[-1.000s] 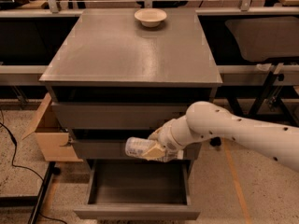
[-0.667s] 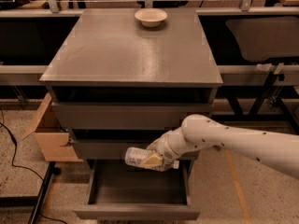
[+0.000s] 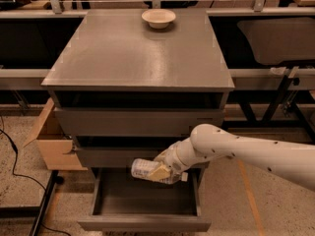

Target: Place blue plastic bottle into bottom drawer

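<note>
Status: gripper (image 3: 161, 171) is at the cabinet's front, low, just under the middle drawer (image 3: 123, 157) and over the open bottom drawer (image 3: 143, 224). Fingers are clamped around the blue plastic bottle (image 3: 142, 168). The bottle lies roughly horizontal, its free end pointing left, the other end, with the white cap, sticking out to the right of the grip. It hangs above the drawer's rear half and isn't touching the drawer floor.

Bottom drawer is pulled out and its floor is visible. The 2 drawers above sit partly out, the top drawer (image 3: 138, 122) further out than the middle one.

The white arm (image 3: 246, 150) comes in from the right edge and bends toward the cabinet front.

Cabinet (image 3: 138, 53) top carries 1 cream bowl (image 3: 158, 17), at the far edge, well apart from the gripper.

On the floor to the left: an open cardboard box (image 3: 53, 144) beside the cabinet, and a black cable (image 3: 14, 154) near it.
</note>
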`<state>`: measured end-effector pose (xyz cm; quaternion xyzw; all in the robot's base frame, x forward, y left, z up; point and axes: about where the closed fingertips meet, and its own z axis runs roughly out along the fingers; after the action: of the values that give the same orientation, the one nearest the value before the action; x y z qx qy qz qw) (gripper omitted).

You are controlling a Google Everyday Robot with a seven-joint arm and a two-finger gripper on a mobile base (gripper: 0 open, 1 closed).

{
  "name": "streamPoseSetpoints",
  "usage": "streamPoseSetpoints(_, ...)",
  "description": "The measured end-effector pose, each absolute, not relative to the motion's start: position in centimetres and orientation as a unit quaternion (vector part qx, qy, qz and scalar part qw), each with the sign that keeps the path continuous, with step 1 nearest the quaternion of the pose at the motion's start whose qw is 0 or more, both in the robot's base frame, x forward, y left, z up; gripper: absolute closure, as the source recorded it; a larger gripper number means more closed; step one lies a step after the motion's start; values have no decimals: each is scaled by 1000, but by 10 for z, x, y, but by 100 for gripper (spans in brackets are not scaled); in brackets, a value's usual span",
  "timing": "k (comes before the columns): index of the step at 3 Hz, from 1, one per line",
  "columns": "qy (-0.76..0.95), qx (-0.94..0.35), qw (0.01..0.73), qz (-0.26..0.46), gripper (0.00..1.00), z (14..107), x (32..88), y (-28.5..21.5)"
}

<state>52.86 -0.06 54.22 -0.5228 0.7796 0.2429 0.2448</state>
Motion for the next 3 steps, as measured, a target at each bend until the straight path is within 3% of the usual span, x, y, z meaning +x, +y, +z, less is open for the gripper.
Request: streamPoseSetpoints(3,763,-534,254,263,100,434,515,-2)
